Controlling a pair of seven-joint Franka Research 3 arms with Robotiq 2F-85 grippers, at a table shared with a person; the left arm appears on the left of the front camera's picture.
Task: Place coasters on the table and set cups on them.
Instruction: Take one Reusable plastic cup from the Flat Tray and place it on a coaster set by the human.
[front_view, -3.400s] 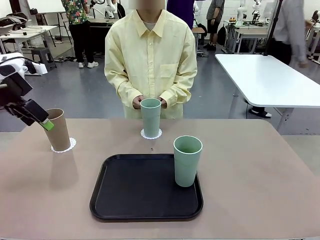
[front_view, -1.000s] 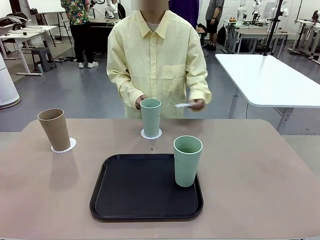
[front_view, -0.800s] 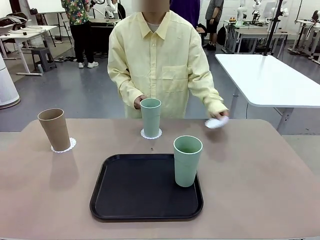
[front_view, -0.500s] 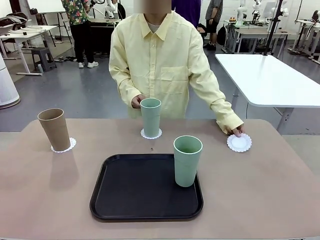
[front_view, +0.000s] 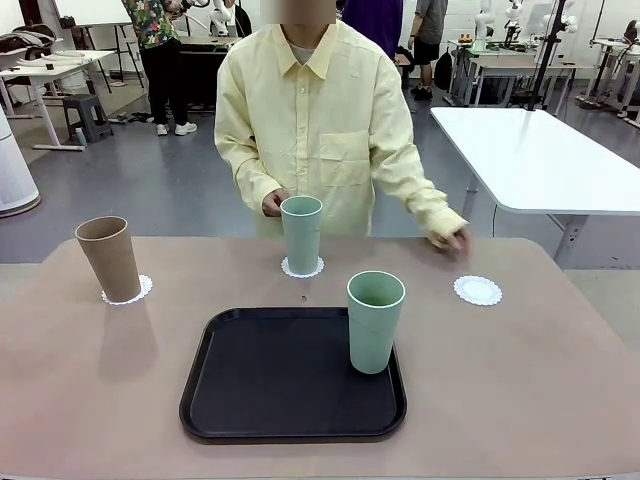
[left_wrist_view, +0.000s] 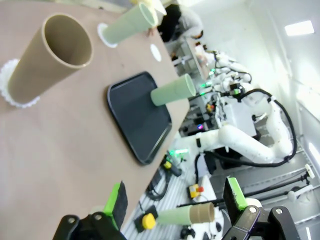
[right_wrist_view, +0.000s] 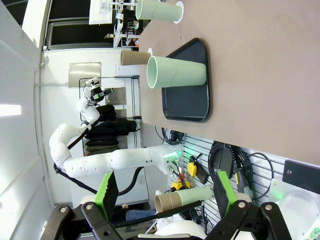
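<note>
The beige table (front_view: 520, 390) is stretching across a busy workshop. A white table (front_view: 540, 160) is standing behind it to the right, and a person in a pale yellow shirt is standing at its far edge.

On the left side the tan cup (front_view: 108, 258) is standing on the left coaster (front_view: 143, 291), whose lacy rim is peeking out around the cup's base. At the far middle, just in front of the person, the far green cup (front_view: 301, 233) is sitting upright on the middle coaster (front_view: 318, 270). The near green cup (front_view: 375, 321) is standing upright in the right-hand part of the black tray (front_view: 270, 380), which is lying in the middle of the table.

To the right of the tray, the bare coaster (front_view: 478, 290) is lying flat on the tabletop, apart from the tray and from every cup. The person's outstretched hand (front_view: 452, 238) is hovering just beyond it without touching it. The other hand (front_view: 272, 203) is hanging just behind the far green cup.

The left gripper (left_wrist_view: 175, 197) is hanging off to the side and looking across the table past the tan cup. Its jaws are gaping wide with the green pads far apart, gripping nothing and touching nothing.

The right gripper (right_wrist_view: 165, 190) is looking in from the opposite side toward the tray and the near green cup. Its jaws are likewise spreading wide and empty, clear of the table and of every cup and coaster.
</note>
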